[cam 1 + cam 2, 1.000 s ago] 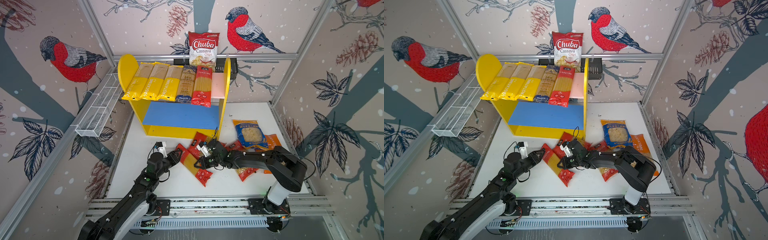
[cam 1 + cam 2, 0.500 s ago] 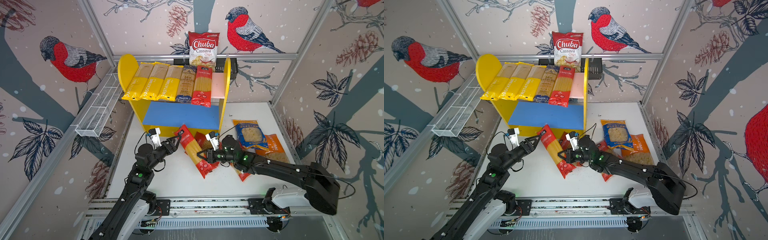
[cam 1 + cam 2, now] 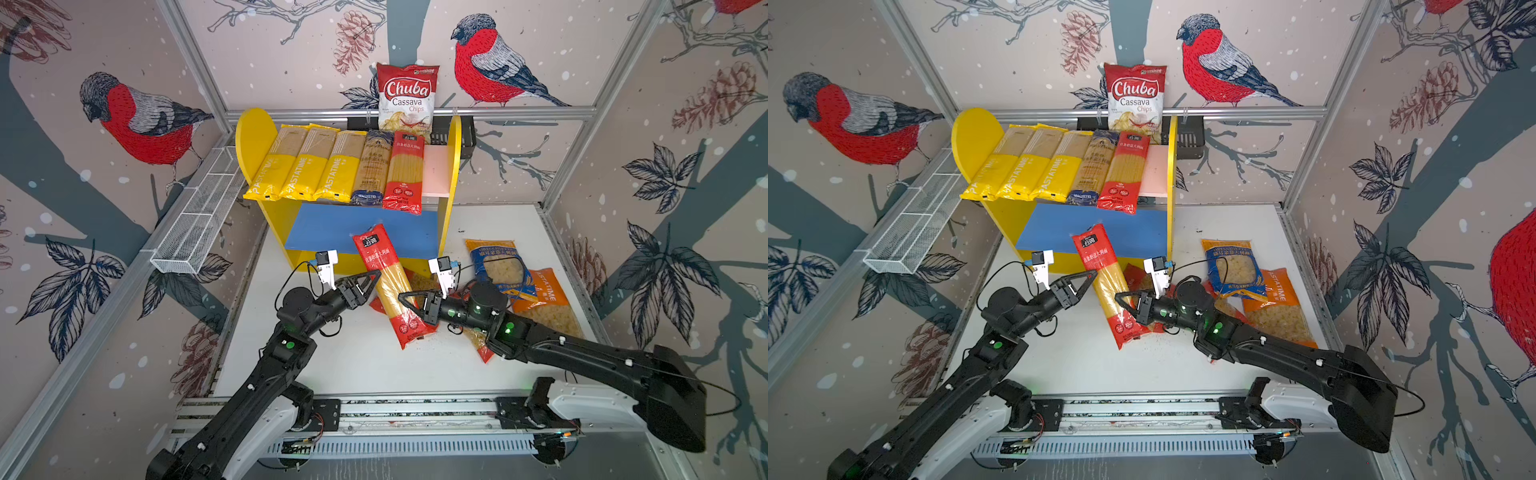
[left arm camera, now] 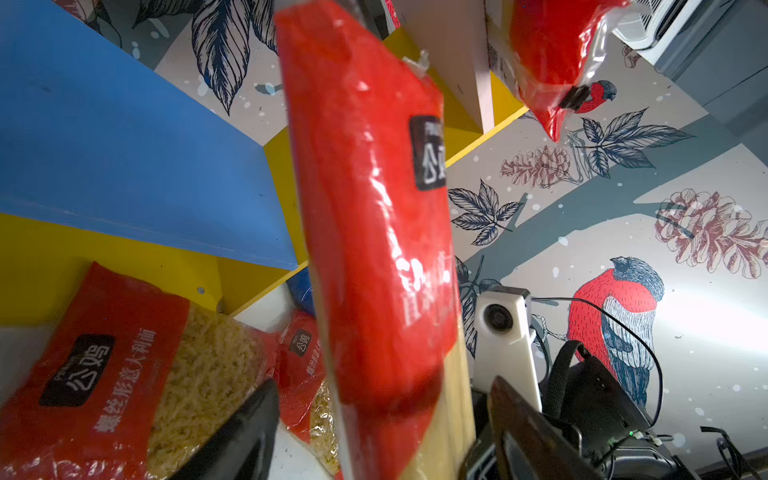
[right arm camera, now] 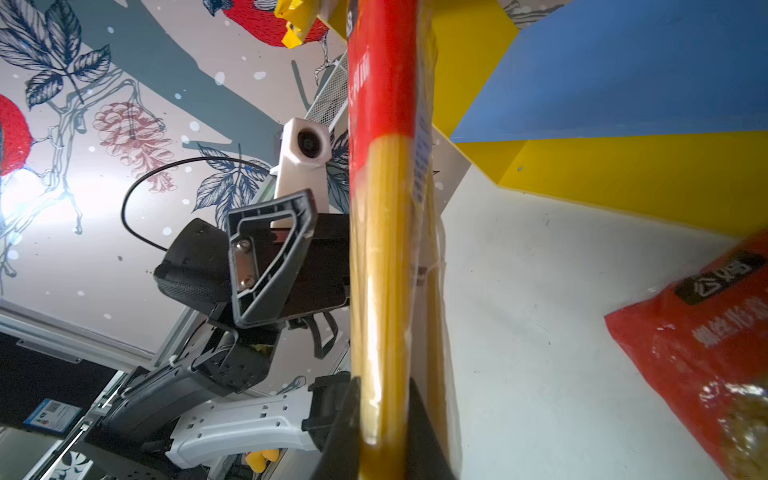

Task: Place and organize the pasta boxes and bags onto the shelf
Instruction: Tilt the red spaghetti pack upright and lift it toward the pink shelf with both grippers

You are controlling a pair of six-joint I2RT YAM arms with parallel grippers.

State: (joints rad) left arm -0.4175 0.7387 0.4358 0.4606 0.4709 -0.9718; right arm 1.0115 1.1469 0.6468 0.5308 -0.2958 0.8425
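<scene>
Three bird-papered walls (image 3: 291, 54), white tabletop (image 3: 357, 365), yellow shelf (image 3: 255, 137), loose pasta bags (image 3: 496, 270).

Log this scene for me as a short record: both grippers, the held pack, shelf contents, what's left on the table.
Right gripper: shut on red spaghetti pack, held tilted before the shelf
Left gripper: open, beside that pack
Upper board: three yellow packs, one dark blue pack, one red pack
Table: blue bag, orange bag, red bags
</scene>
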